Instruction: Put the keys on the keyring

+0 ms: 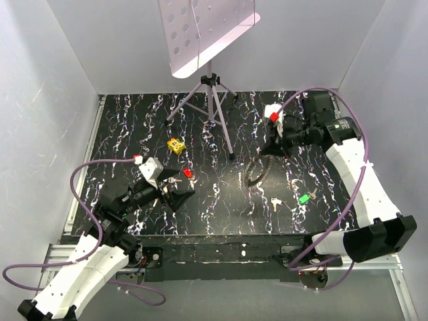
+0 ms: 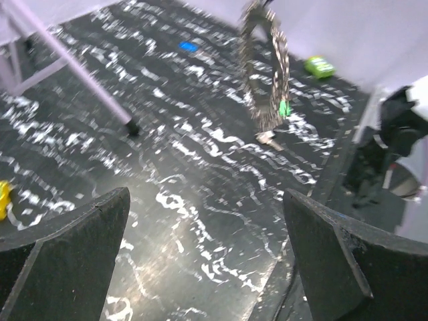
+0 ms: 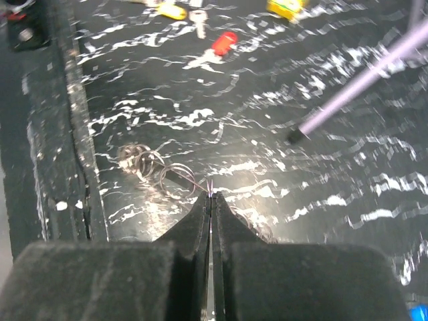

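Marbled black table [image 1: 221, 214] is carrying all the action. The right gripper [image 3: 210, 200] is pressing its jaws tight together on the upper edge of the keyring [image 2: 266, 119]. The ring is hanging upright, right of centre, and I cannot tell whether its lower edge is touching the surface.

Over at the near left, the left gripper [image 2: 206, 197] is held well up with its jaws spread wide and nothing between them, facing across towards the ring.

The keys are lying loose on the table:
- The red key [image 1: 188, 172] is resting just beyond the left gripper, with a yellow key [image 3: 172, 10] near it.
- The green key [image 1: 304, 198] is lying near the ring, on its right.
- A blue key [image 2: 188, 46] is showing farther off, past the ring in the left wrist view.

A yellow block [image 1: 176, 145] is sitting near a tripod leg [image 1: 224, 137].
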### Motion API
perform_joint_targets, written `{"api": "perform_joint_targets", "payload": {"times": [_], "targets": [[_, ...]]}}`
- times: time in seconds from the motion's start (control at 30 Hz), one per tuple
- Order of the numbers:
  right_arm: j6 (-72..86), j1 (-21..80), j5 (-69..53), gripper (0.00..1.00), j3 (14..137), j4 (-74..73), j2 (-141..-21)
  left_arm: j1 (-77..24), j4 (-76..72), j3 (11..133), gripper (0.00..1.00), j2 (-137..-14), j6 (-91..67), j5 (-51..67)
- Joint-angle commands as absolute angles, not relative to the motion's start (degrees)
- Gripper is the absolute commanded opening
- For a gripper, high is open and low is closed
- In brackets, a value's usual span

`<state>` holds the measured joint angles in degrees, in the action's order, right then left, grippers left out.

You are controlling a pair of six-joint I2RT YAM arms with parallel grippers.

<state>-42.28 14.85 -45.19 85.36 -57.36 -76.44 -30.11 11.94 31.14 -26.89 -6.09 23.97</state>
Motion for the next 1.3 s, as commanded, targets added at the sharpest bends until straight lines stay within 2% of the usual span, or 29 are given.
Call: {"api": "perform_joint_targets", "payload": {"times": [0.0,0.27,0.57,0.83,0.97,1.27], "targets": [[-57.6,19.4,-54.7,0.01,80.7,-59.2,-74.3,-30.1,-1.5,28.8,0.98,-24.5,-11.3,34.5],[-71.2,26.9,-63.1,0.01,76.6,-64.4,-75.3,-31.2,-12.1,26.3,0.98,-28.5,-16.9,37.5],[-73.7,32.0,-66.4,0.01,75.1,-65.0,-78.5,-39.1,-22.3,25.4,0.98,-40.9,-13.5,32.2],[-75.2,32.3,-68.9,0.01,73.2,-65.0,-79.0,-49.6,-25.4,26.7,0.82,-51.4,-2.3,24.2],[-75.8,32.3,-69.4,0.01,72.6,-65.0,-79.1,-51.2,-28.1,26.2,0.79,-53.9,-1.1,21.4],[-77.1,32.3,-70.7,0.01,72.0,-65.6,-79.6,-53.2,-29.6,27.1,0.63,-57.4,-0.8,20.7]]}}
